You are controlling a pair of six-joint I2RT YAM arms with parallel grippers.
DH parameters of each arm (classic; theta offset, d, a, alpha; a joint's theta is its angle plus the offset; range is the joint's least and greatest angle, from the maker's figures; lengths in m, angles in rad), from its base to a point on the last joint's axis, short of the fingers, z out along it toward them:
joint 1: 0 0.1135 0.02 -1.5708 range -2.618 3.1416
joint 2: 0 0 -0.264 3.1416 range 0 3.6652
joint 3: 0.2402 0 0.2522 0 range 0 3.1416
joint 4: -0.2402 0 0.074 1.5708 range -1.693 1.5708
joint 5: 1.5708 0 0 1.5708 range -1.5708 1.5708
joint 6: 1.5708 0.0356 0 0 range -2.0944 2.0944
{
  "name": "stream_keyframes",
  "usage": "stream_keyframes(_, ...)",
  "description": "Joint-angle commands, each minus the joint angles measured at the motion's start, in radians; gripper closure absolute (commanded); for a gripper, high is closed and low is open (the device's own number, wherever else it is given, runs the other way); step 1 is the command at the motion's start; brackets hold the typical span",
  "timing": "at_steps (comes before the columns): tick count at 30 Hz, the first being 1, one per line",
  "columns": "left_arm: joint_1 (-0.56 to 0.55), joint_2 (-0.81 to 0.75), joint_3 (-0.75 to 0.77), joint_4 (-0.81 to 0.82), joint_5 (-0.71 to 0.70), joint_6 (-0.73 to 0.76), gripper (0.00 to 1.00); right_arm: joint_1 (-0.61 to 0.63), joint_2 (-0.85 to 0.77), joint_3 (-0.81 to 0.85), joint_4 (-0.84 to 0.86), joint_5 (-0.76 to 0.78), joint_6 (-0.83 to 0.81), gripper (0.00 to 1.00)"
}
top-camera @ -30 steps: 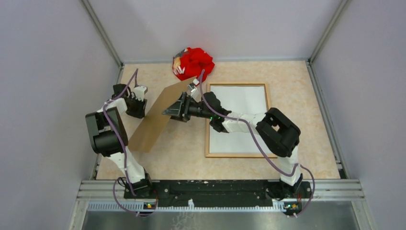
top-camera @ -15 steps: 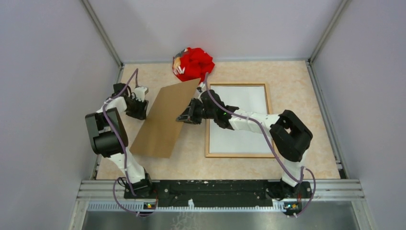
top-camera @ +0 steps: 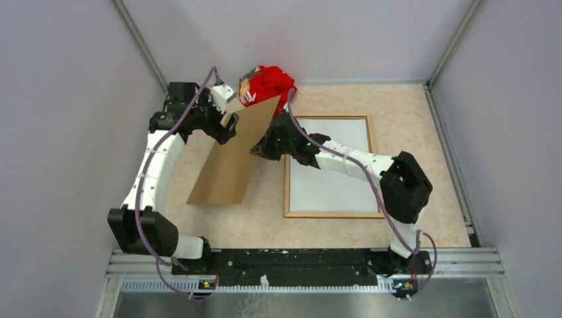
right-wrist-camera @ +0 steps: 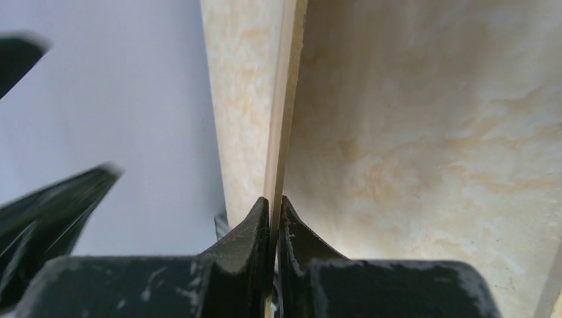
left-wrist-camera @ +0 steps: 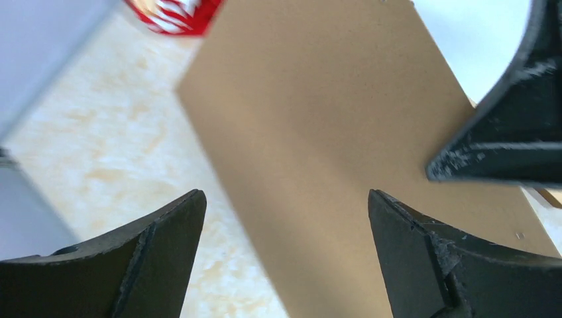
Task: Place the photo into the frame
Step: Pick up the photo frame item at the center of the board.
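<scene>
Nearest to the arm bases, the large thin brown wooden picture frame (top-camera: 287,173) lies flat on the beige marbled surface (top-camera: 411,132), right of centre. Inside it: the photo (top-camera: 331,185), plain white side up, sitting square within the rails. So the print's in the frame, face down.

Left of that, the plain brown rectangular backing board (top-camera: 228,169) is up at a slant, its long side running near to far. Its near end drops low toward the surface; can't tell if it touches.

Right arm reaches across the frame's far-left corner. Right end effector (top-camera: 260,147) is clamped tight on the board's right edge. The wrist cam confirms it: the board is seen edge-on, a thin pale strip pinched between both black fingers (right-wrist-camera: 255,228), no gap either side.

Further out, the left arm stretches along the left wall, then bends in. Left end effector (top-camera: 228,126) is at the board's far-left edge, jaws spread as wide as they go, gripping nothing. From its own cam the two black fingertips (left-wrist-camera: 179,218) stand well apart, w/ the brown board filling the space beyond them; the right arm's dark finger pokes in at the board's other edge.

At the far end, a crumpled red cloth w/ white markings (top-camera: 267,86) sits against the back wall, just beyond the board's far corner.
</scene>
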Motion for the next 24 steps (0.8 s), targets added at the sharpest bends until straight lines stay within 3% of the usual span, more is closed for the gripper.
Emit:
stream_keyframes(1,0.017,-0.119,0.126,-0.109,0.005,0.032,0.02,0.023,-0.025,0.188,-0.127,0.261,0.027,1.00)
stream_keyframes(4,0.017,-0.172,0.241,-0.226,0.024,0.021,0.02,0.052,0.017,0.335,-0.205,0.340,0.059,1.00)
stream_keyframes(8,0.016,-0.245,0.344,-0.408,0.207,0.106,0.01,0.093,0.082,0.485,-0.231,0.380,0.119,1.00)
stream_keyframes(15,-0.004,-0.316,0.257,-0.539,0.145,0.180,0.01,0.135,0.088,0.571,-0.220,0.458,0.166,1.00)
stream_keyframes(21,-0.033,-0.385,0.169,-0.487,0.100,0.229,0.01,0.134,0.092,0.593,-0.227,0.496,0.193,1.00)
stream_keyframes(24,-0.049,-0.431,0.057,-0.425,0.042,0.269,0.01,0.135,0.096,0.593,-0.219,0.500,0.210,1.00)
